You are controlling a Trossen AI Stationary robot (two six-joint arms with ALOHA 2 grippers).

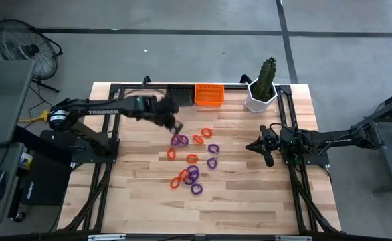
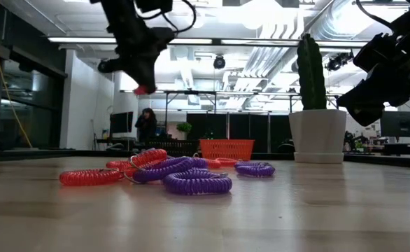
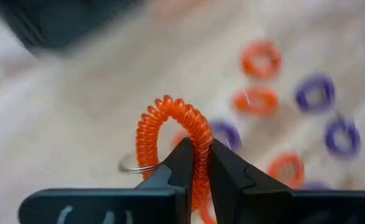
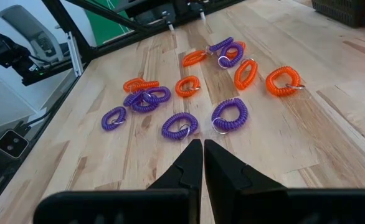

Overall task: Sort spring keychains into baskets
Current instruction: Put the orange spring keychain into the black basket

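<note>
My left gripper hangs above the table, left of the scattered spring keychains, shut on an orange spring keychain. In the low view only a small orange bit shows under the fingers. Several orange and purple keychains lie flat on the wood. The orange basket and the black basket stand side by side at the far edge. My right gripper waits shut at the table's right side, holding nothing. My left gripper pinches one side of the orange keychain's coil between its two fingers. The loop stands up past the fingertips, and its metal ring hangs beside them. The fingers slant down from above. The keychain is lifted clear of the table.
A white pot with a green cactus stands at the far right, next to the orange basket. Black frame rails run along the table's left and right sides. Bare wood lies at the near side of the keychain pile.
</note>
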